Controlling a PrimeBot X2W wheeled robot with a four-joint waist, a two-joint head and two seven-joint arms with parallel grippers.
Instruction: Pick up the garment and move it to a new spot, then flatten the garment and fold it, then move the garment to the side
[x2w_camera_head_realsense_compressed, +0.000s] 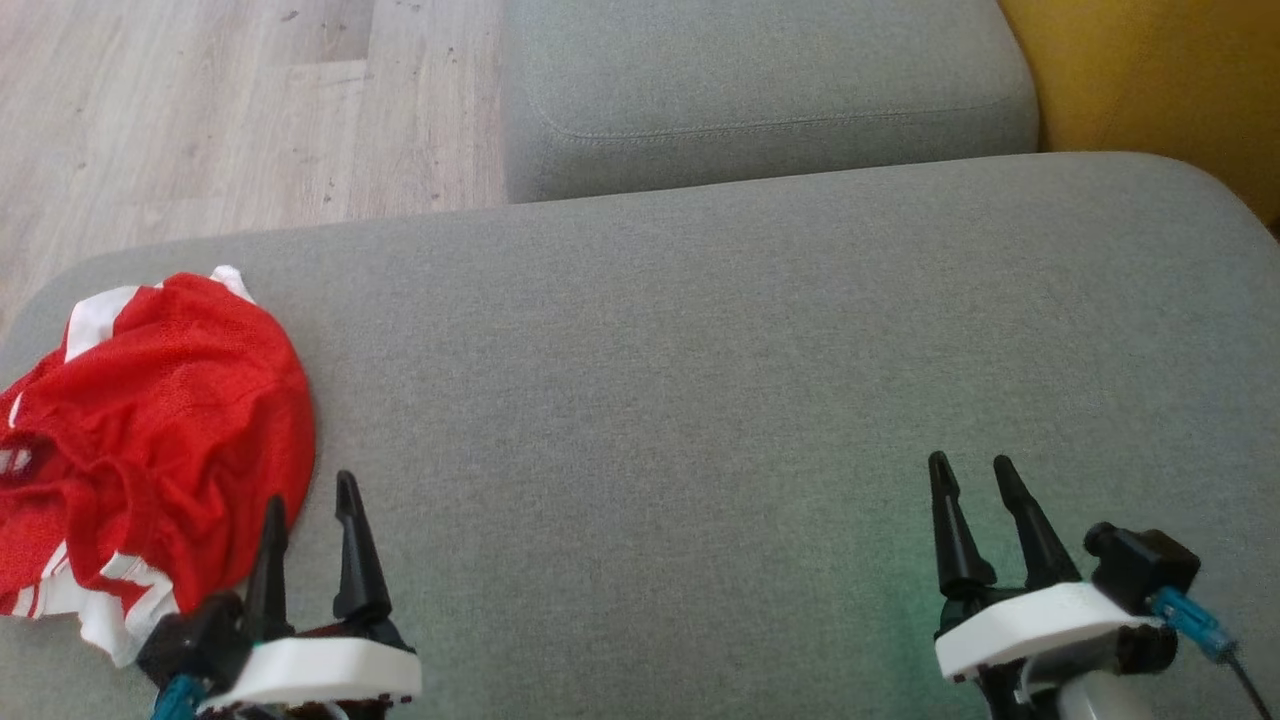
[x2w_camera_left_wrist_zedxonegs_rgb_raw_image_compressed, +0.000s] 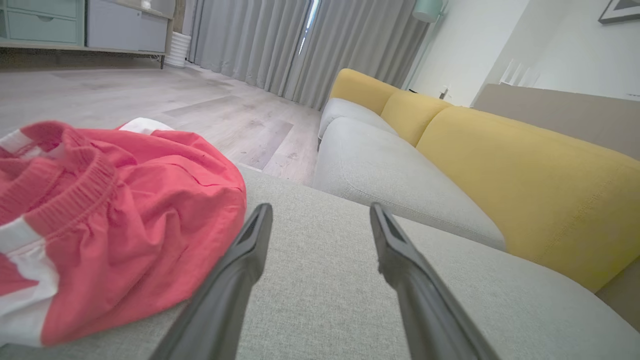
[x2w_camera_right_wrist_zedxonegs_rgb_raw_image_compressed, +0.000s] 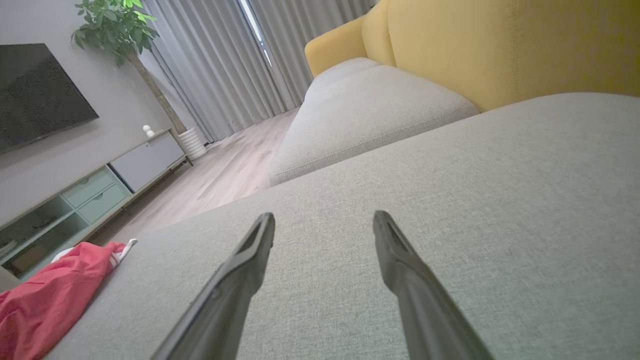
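Head view. Red garment (x2w_camera_head_realsense_compressed: 150, 440) with white trim, crumpled in a heap at the left end of the grey seat cushion (x2w_camera_head_realsense_compressed: 700, 350), close to its edge. Left gripper (x2w_camera_head_realsense_compressed: 311, 490) just beside the heap's near right side, jaws spread, nothing between them. Right gripper (x2w_camera_head_realsense_compressed: 970, 460) well apart, over bare cushion at the lower right, likewise spread and empty. Heap longer from near to far than across; no clear top or bottom end, white-striped hems showing at both ends.

Left wrist view. Garment (x2w_camera_left_wrist_zedxonegs_rgb_raw_image_compressed: 125, 215) immediately left of the released left gripper (x2w_camera_left_wrist_zedxonegs_rgb_raw_image_compressed: 321, 207); left finger close against the cloth, contact uncertain. Ribbed elastic waistband uppermost at the heap's left, bunched rather than laid out.

Right wrist view. Garment (x2w_camera_right_wrist_zedxonegs_rgb_raw_image_compressed: 50, 300) low at the far left, distant from the open right gripper (x2w_camera_right_wrist_zedxonegs_rgb_raw_image_compressed: 324, 216).

Progress, as judged: nothing of the task done; pick-up, relocation, flattening, folding and setting aside all remaining.
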